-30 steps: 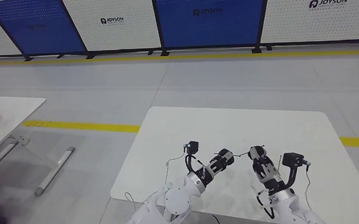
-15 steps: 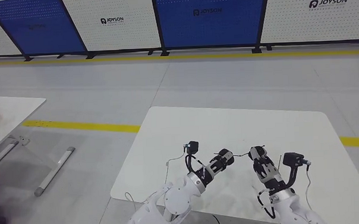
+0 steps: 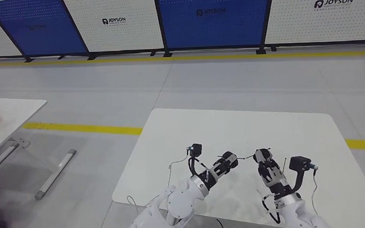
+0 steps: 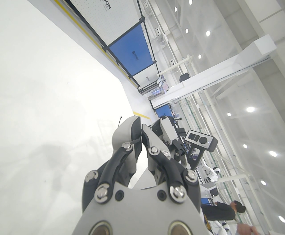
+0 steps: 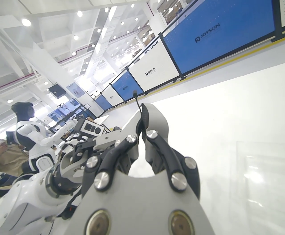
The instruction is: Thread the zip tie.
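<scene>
Zip tie [image 5: 137, 100] is hanging over the table's [image 3: 231, 124] near half, apparently pinched by both grippers. Left gripper [image 4: 141, 127] is clamping its strap. Right gripper [image 5: 142, 111] is clamping near the head and is sitting only slightly farther outward than a second ago, so threading is hardly advancing. Broad tabletop is stretching beyond them, giving room.

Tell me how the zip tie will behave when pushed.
The zip tie is a thin strap, so likely very light and bendy. Its free end stands nearly straight beyond the shut right claw, so probably springy, not limp. Narrow; it may twist when pushed.
</scene>
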`<state>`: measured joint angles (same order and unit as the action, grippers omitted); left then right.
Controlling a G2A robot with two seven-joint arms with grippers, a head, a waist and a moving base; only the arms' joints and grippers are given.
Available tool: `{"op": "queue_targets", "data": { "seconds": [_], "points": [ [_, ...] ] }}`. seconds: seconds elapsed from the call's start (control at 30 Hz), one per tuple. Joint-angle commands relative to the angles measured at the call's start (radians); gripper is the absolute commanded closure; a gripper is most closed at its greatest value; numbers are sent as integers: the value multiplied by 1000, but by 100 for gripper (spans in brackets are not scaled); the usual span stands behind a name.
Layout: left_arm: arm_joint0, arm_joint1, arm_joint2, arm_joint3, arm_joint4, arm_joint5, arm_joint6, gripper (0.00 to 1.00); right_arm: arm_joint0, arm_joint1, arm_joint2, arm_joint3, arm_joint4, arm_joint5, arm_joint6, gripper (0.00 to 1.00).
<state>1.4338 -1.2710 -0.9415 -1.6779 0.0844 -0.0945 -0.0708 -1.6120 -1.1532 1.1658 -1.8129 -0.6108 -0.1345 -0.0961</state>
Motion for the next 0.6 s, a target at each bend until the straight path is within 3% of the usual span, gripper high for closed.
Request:
{"op": "queue_targets", "data": {
  "seconds": [0.0,0.23,0.57],
  "points": [
    [0,0,0,0,0,0,0,100,1,-2,-2,-1,-3,1,3,100],
    [0,0,0,0,0,0,0,100,15,-9,-10,15,-17,21,18,100],
    [0,0,0,0,0,0,0,100,-7,-14,7,0,-22,5,8,100]
  ]
}}
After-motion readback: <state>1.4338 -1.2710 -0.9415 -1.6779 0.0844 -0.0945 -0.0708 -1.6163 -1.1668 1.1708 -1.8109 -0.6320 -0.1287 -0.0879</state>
